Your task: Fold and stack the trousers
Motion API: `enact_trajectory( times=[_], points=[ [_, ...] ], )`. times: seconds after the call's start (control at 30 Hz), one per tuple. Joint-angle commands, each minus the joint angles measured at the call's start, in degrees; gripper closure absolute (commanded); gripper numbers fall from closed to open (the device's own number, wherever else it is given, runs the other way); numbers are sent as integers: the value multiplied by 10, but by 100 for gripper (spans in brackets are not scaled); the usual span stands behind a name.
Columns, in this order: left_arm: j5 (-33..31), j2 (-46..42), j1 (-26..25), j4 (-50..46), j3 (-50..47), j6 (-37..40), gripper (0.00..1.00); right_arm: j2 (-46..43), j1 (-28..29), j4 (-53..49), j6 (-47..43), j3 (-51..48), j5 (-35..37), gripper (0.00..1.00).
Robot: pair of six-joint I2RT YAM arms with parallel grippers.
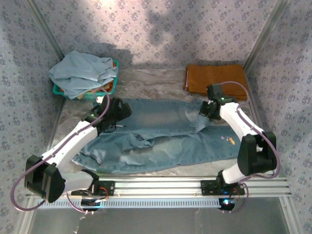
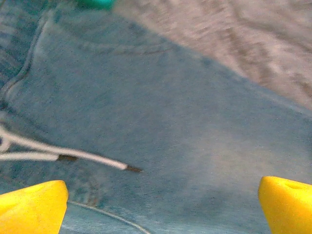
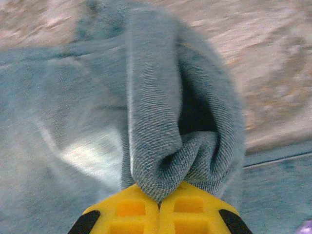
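— On the bench [image 1: 161, 80], what have you got?

— I see the trousers [image 1: 156, 139] spread lengthwise across the middle, rumpled along the near edge. A small trinket [image 1: 226, 140] shows near their right end. A rust-orange cloth [image 1: 214, 78] lies folded at the far right. A pale blue heap [image 1: 83, 73] sits on a green basket [image 1: 61, 91] at the far left.

— And the fingers?

— My left fingers [image 1: 118, 113] stand wide apart over the denim near its left end, holding nothing. A white cord [image 2: 73, 157] lies on the cloth below them. My right fingers [image 3: 146, 207] are clamped on a bunched fold of the trousers at the far right edge, the fold drawn up between them.
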Motion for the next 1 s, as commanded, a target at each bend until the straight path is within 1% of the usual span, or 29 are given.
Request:
enact_trajectory(
  times=[0.0,0.13,0.17,0.23,0.3,0.33,0.37,0.4,0.43,0.47,0.5,0.57,0.63,0.73,0.77,0.87,0.93,0.97],
  points=[
    [-2,18,34,23,-63,-46,0,-10,56,28,17,37,-20,96],
    [-10,63,85,97,-114,-65,2,19,95,-7,20,107,3,93],
    [-13,78,93,103,-116,-70,3,27,105,-12,24,119,7,93],
    [-17,105,110,103,-117,-80,6,64,146,-24,32,151,21,88],
    [-37,115,124,81,-121,-104,8,111,198,-37,43,190,34,76],
    [-43,112,131,77,-128,-115,8,148,235,-45,45,219,35,72],
    [-46,104,136,81,-136,-121,9,177,266,-48,41,242,32,65],
    [-44,94,141,85,-144,-125,9,212,300,-56,30,275,21,53],
    [-42,86,145,85,-148,-128,9,247,326,-69,20,307,11,46],
    [-44,76,148,78,-149,-130,9,280,353,-78,4,339,-5,42],
    [-47,63,152,67,-149,-135,9,303,370,-88,-11,362,-23,39],
    [-47,37,157,59,-153,-138,9,313,384,-97,-19,374,-37,37],
    [-42,6,163,56,-160,-135,9,272,375,-76,-17,330,-43,35],
    [-18,-20,165,47,-154,-117,9,180,334,-48,-4,247,-29,34],
    [-7,-25,165,44,-152,-113,9,142,304,-36,0,211,-20,34],
    [14,-38,165,43,-153,-105,9,80,213,-20,21,136,-9,30],
    [28,-47,164,55,-165,-104,10,62,132,0,28,96,-41,26],
    [29,-48,164,57,-171,-105,10,67,91,13,29,84,-60,24]
  ],
)
